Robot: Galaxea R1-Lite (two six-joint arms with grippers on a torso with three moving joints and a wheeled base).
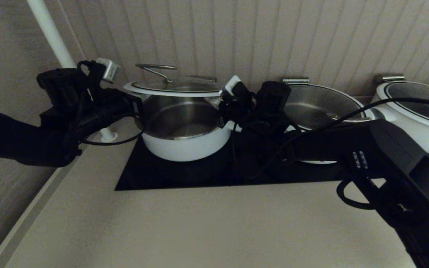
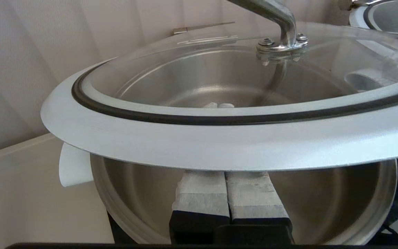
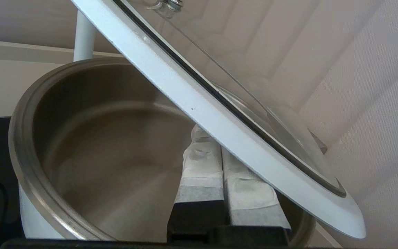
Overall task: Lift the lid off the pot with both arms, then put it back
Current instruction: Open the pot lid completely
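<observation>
Lid raised clear of pot rim, both clenched hands under its edges

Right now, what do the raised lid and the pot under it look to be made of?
The lid: clear pane, likely glass, since the pot shows through it; matte white rim, black ring, probably rubber; shiny steel-looking handle. The pot: glossy white outside, perhaps enamel; brushed steel-looking interior. The left gripper and right gripper, fingers together, sit under the rim.

3 wide pots, black hob
</observation>
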